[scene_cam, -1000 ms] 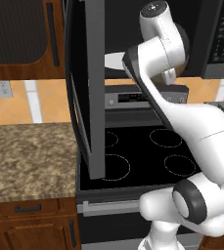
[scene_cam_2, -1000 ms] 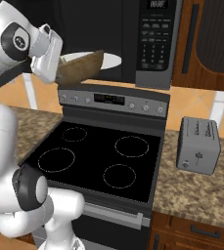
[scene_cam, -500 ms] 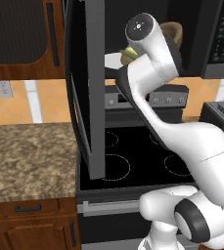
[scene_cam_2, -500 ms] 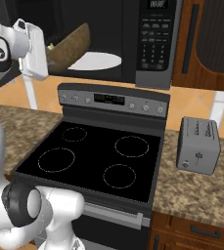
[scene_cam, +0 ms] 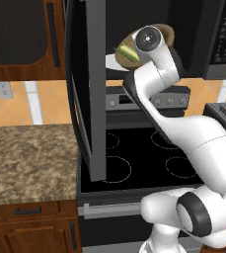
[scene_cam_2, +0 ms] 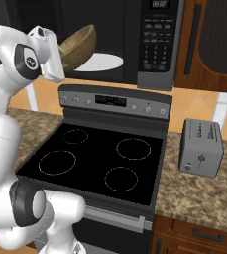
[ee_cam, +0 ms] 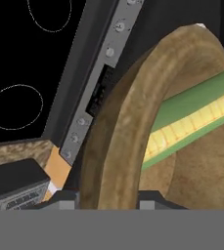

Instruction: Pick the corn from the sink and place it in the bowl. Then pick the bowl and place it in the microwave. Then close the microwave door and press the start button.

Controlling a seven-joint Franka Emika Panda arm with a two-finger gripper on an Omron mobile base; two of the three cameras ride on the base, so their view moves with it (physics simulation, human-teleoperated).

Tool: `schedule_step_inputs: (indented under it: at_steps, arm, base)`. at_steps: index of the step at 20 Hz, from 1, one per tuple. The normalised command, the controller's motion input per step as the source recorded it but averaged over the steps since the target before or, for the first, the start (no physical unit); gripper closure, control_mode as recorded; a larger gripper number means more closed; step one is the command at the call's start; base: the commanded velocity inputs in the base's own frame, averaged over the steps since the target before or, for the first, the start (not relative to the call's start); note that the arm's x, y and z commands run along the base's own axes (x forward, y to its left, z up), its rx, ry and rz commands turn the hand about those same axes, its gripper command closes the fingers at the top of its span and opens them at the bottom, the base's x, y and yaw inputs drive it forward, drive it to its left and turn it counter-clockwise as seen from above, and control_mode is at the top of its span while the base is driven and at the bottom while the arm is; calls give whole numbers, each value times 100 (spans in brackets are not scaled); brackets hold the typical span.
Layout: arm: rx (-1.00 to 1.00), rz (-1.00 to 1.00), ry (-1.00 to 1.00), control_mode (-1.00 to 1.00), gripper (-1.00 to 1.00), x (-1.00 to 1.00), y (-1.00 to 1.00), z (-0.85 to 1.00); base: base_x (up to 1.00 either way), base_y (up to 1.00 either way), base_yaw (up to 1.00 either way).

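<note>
The jaws pinch the rim of the bowl [ee_cam: 133, 127], one tip on each side of its wall. The bowl hangs tipped on edge before the open microwave [scene_cam_2: 154, 44], above the white turntable [scene_cam_2: 102, 62]. Inside lies the corn [ee_cam: 196, 122], its long axis across the bowl, husk green along it. Below sits the stove [scene_cam_2: 100, 163]; the microwave door [scene_cam: 87, 89] stands swung wide.
</note>
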Motion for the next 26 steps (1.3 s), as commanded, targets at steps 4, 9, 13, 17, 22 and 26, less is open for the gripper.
schedule_step_inputs:
  at_steps: [4, 9, 13, 17, 22, 26]
  arm:
    - [19, 3, 3, -100, 100, 64, 0, 2]
    - [17, 0, 13, -100, 100, 68, -6, 0]
    - [6, 0, 4, -100, 100, 37, -2, -2]
    - [2, 0, 0, -100, 100, 22, 0, -13]
    - [1, 0, 0, -100, -100, 5, 0, -29]
    - [0, 1, -3, -100, -100, 0, 1, -10]
  base:
    - [0, 0, 0]
    - [0, 0, 0]
    - [0, 0, 0]
    - [0, 0, 0]
    - [0, 0, 0]
    - [0, 0, 0]
